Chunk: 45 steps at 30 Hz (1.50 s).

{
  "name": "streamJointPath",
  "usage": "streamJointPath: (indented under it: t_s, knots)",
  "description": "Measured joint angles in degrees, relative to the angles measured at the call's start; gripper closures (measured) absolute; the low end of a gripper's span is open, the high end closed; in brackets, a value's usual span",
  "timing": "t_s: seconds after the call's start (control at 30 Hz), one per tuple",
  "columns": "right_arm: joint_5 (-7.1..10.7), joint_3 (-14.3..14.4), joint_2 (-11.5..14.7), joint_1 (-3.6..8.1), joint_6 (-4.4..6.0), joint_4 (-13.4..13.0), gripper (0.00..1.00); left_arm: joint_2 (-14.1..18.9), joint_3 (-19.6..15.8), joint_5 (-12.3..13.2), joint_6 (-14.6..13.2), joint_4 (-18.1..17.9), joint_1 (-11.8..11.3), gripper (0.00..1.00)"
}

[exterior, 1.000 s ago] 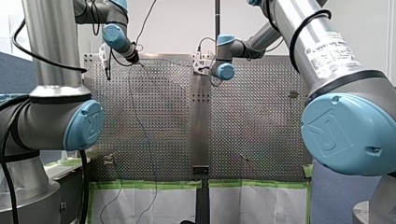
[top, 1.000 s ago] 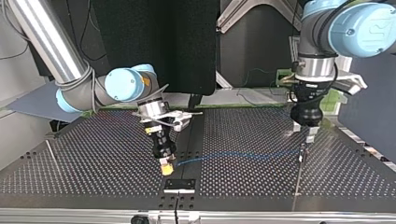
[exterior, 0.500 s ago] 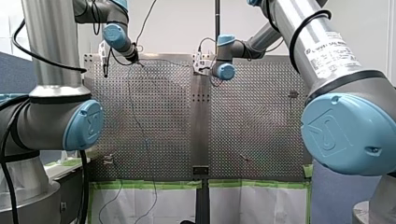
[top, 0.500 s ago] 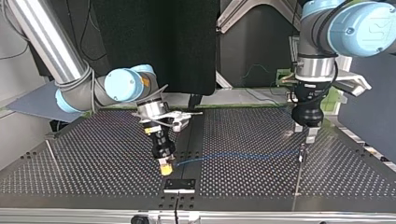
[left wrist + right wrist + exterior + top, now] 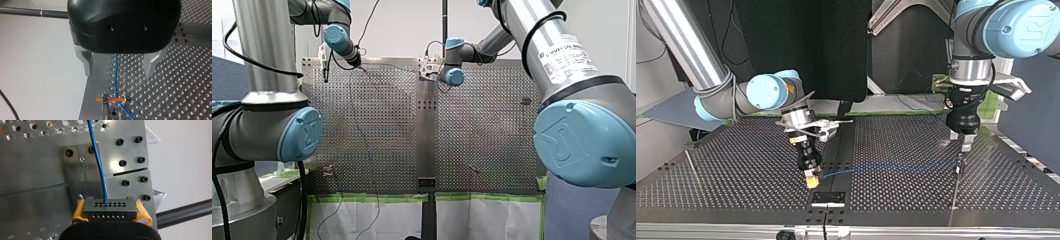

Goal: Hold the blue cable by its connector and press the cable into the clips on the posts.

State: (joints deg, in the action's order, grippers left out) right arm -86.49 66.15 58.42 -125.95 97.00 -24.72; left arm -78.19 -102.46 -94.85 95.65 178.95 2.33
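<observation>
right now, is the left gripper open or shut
Open: the metal fingers of my left gripper stand wide apart, the blue cable passing untouched between them.

Two arms [image 5: 267,125] over perforated table [image 5: 482,140]
</observation>
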Motion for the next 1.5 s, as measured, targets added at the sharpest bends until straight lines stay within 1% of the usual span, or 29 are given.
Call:
streamJointPath:
  t_s: [0.2,0.47,0.57,1.0,1.1,1.23,1.37,1.5]
  knots:
    - [0.00,0.0,0.0,-0.10,-0.09,0.0,1.00,-0.2,0.0,-0.5,0.7,0.5,0.1,0.00]
    - [0.00,0.0,0.0,-0.33,-0.19,0.1,1.00,-0.3,0.0,-3.3,1.1,2.1,0.2,0.00]
    - [0.00,0.0,0.0,-0.37,-0.21,0.2,1.00,-0.2,0.0,-4.0,1.0,2.5,0.3,0.00]
    - [0.00,0.0,-0.1,-0.47,-0.41,0.4,1.00,-0.2,0.0,-4.2,0.7,2.6,1.2,0.00]
    - [0.00,0.0,0.0,-0.48,-0.64,0.6,1.00,-0.3,0.0,-3.7,0.8,2.2,1.4,0.00]
    - [0.00,0.0,0.0,-0.48,-0.86,0.7,1.00,-0.5,0.0,-2.2,1.3,1.0,1.6,0.00]
    - [0.00,0.0,0.0,-0.48,-1.02,0.8,1.00,-1.8,0.3,-0.2,2.1,-0.2,1.5,0.00]
    - [0.00,0.0,0.0,-0.48,-1.07,0.8,1.00,-3.6,1.5,1.8,1.1,-0.5,1.7,0.00]
